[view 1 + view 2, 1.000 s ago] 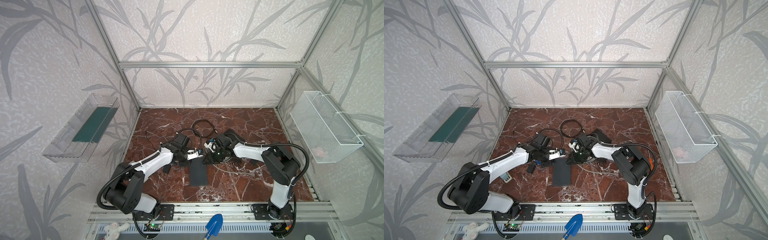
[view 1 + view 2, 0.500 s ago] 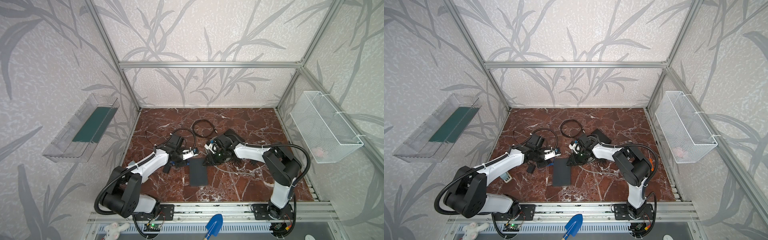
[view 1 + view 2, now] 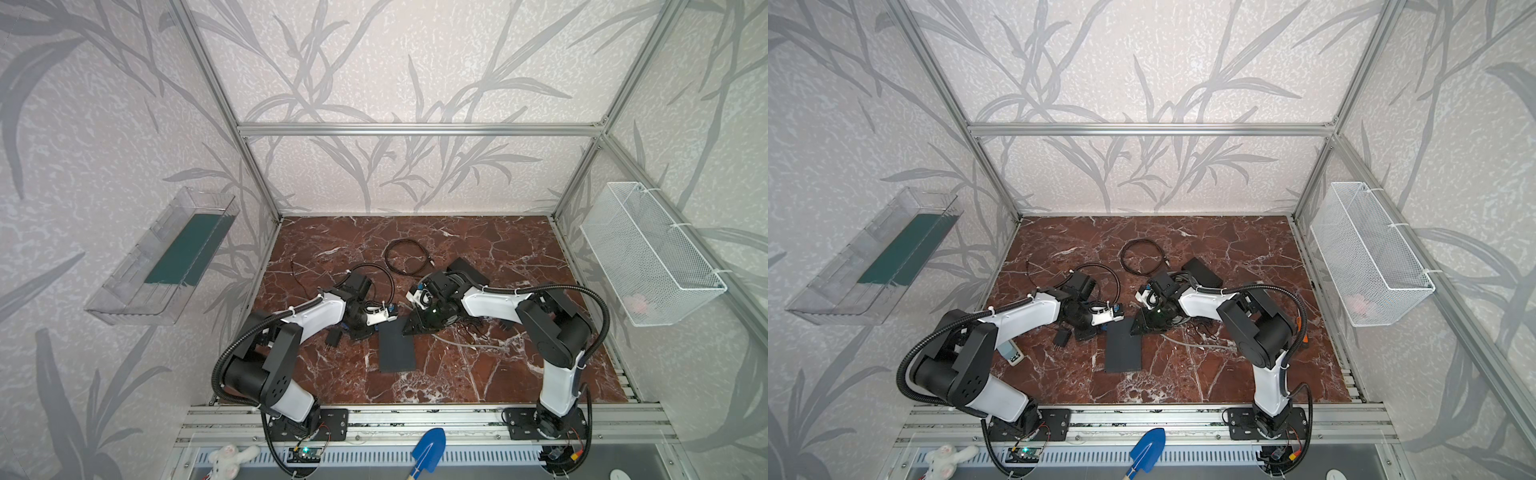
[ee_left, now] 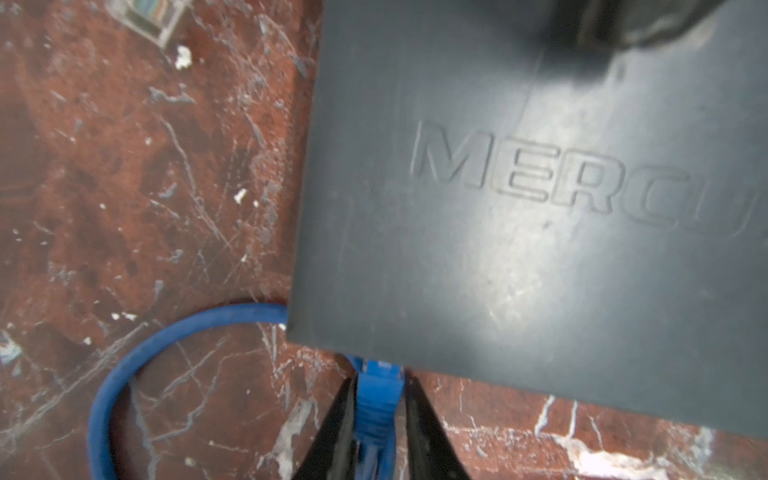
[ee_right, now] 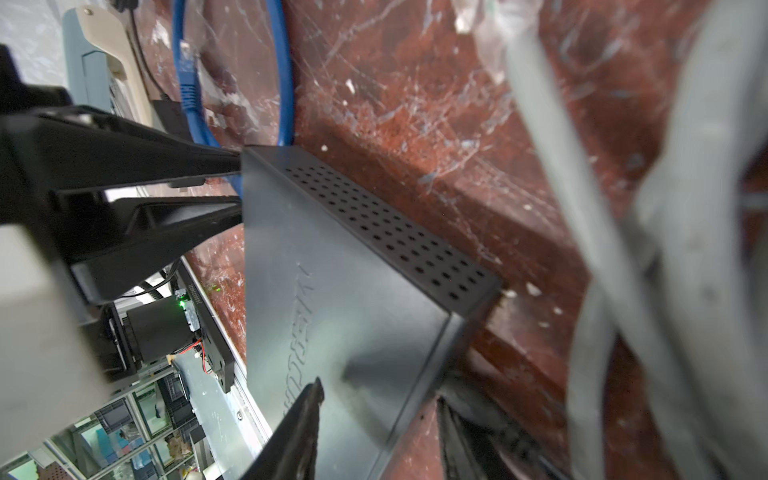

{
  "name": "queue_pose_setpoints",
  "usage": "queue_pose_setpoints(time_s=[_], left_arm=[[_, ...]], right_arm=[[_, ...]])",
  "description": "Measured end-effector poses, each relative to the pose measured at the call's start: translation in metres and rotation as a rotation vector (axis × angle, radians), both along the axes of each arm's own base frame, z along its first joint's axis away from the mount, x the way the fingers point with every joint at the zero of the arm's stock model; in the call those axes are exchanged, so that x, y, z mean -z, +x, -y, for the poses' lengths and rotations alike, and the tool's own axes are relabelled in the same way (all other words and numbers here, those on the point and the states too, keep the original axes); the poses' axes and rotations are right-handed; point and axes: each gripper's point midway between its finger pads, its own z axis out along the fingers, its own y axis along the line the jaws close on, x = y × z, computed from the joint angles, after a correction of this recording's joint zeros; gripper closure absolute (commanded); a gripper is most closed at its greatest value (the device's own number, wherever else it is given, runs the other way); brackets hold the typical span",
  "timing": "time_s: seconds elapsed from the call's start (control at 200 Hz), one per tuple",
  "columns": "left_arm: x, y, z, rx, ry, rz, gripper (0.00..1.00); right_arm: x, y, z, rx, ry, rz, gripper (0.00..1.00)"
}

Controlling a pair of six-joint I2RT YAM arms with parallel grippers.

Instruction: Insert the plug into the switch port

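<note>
The switch (image 3: 397, 353) (image 3: 1121, 353) is the flat dark grey box embossed MERCU (image 4: 540, 249), lying on the marble with one vented side (image 5: 374, 224). My left gripper (image 4: 380, 380) (image 3: 370, 330) is shut on the blue plug (image 4: 378, 411), whose nose meets the switch's end face at its corner. The port itself is hidden under the lid. A blue cable (image 4: 124, 374) (image 5: 286, 83) loops away from the plug. My right gripper (image 5: 379, 392) (image 3: 409, 328) straddles the neighbouring corner, one finger over the top face and the other against the side edge.
A black cable coil (image 3: 405, 257) and a black box (image 3: 469, 270) lie behind the arms. A two-pin adapter (image 3: 332, 338) sits left of the switch and grey cables (image 3: 461, 343) to its right. A wire basket (image 3: 648, 253) and a clear tray (image 3: 166, 257) hang on the walls.
My left gripper drew back a little to the left, then settled at the switch's far edge with its jaws narrower on the plug. The right gripper stayed at its corner.
</note>
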Motion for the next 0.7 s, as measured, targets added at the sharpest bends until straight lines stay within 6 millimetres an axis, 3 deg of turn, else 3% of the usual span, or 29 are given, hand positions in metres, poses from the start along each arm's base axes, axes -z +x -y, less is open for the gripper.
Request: queue_pose_setpoints(time_s=[0.24,0.7], left_arm=[[0.0004,-0.0021,0.0012,0.017,0.010,0.000,0.98],[-0.0005,-0.0008,0.0051,0.053,0.066,-0.011,0.99]], right_arm=[[0.0004,0.0030,-0.0035,0.030,-0.003,-0.029,0.59],[0.0013,0.0037,-0.0041,0.040,-0.028,-0.055,0.66]])
